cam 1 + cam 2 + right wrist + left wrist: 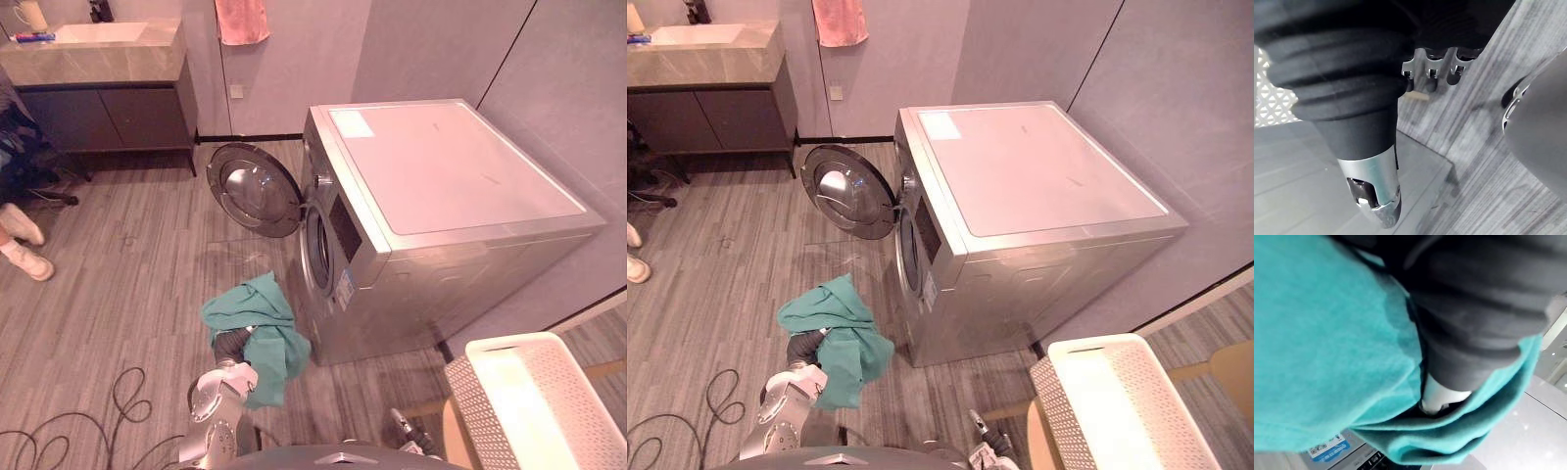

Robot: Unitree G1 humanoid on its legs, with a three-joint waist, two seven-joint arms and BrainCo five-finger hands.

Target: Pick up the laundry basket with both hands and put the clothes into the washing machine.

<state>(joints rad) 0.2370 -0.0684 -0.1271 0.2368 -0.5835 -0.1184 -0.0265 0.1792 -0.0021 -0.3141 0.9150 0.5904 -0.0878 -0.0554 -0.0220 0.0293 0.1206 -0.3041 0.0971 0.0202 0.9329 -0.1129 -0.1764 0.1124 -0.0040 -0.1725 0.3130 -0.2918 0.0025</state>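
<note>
A teal garment [257,328] hangs bunched over my left hand [233,345], held above the floor just left of the silver washing machine [441,186]. In the left wrist view the thumb [1442,396] is tucked into a fold of the teal garment [1327,357]; the other fingers are covered. The machine's round door [255,189] stands swung open to the left, and the drum opening [318,250] faces the cloth. A white perforated laundry basket [524,401] rests at the lower right on a wooden seat. My right hand [1376,191] hangs low beside it with relaxed fingers, holding nothing.
A vanity with a sink [98,59] stands at the back left, and a pink towel [241,20] hangs on the wall. A person's white shoes [24,245] show at the left edge. Grey plank floor [127,284] lies open before the machine.
</note>
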